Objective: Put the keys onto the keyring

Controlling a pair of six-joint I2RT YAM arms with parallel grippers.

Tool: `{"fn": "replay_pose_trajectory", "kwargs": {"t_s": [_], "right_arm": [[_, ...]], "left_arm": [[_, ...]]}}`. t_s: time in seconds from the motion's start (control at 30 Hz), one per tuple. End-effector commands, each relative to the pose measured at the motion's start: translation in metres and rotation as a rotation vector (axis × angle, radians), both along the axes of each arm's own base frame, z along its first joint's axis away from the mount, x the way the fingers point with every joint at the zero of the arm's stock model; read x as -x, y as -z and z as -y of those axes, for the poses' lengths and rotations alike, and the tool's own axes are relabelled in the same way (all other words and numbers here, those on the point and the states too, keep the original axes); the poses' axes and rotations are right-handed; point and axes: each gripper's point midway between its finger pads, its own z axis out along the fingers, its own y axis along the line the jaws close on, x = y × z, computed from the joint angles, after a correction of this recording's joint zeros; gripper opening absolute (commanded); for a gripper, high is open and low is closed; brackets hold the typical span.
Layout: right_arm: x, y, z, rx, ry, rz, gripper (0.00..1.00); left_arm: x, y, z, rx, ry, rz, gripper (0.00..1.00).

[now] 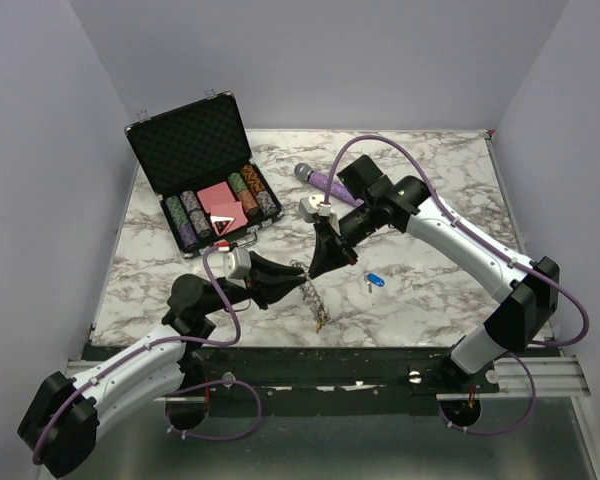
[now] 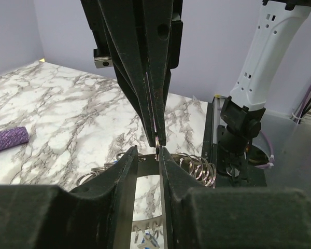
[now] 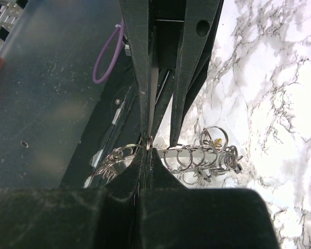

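Mid-frame over the grey-veined white marble tabletop [image 1: 430, 290], lilac walls [image 1: 40, 150] around, the right gripper [image 3: 146, 150] clenches the thin silvery keyring [image 3: 192, 151]; the left gripper [image 2: 149, 155] has an unclear hold.

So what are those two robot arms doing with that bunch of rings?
They're both working on a large silvery metal keyring strung with smaller rings. The right gripper is pinched shut on it. The left gripper, facing it, has its fingers slightly apart around the same ring. A small blue-capped key lies on the marble table nearby, not on the ring yet.
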Motion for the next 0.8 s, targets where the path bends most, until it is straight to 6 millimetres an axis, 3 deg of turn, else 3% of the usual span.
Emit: {"fn": "replay_pose_trajectory", "kwargs": {"t_s": [0.0, 0.47, 0.63, 0.77], "right_arm": [[0.0073, -0.0136, 0.0003, -0.046, -0.024, -0.025, 0.0], [0.0069, -0.0118, -0.0002, -0.043, -0.017, -0.031, 0.0], [0.0063, -0.0097, -0.0001, -0.04, -0.014, -0.036, 0.0], [0.0068, -0.0097, -0.0007, -0.04, -0.016, -0.041, 0.0]], "left_arm": [[0.0034, -0.0103, 0.0039, 0.003, 0.03, 0.022, 0.29], [0.0052, -0.0056, 0.0084, -0.013, 0.06, 0.006, 0.15], [0.0061, -0.0048, 0.0081, -0.018, 0.062, 0.01, 0.0], [0.006, -0.005, 0.0088, -0.027, 0.065, 0.008, 0.0]]}}
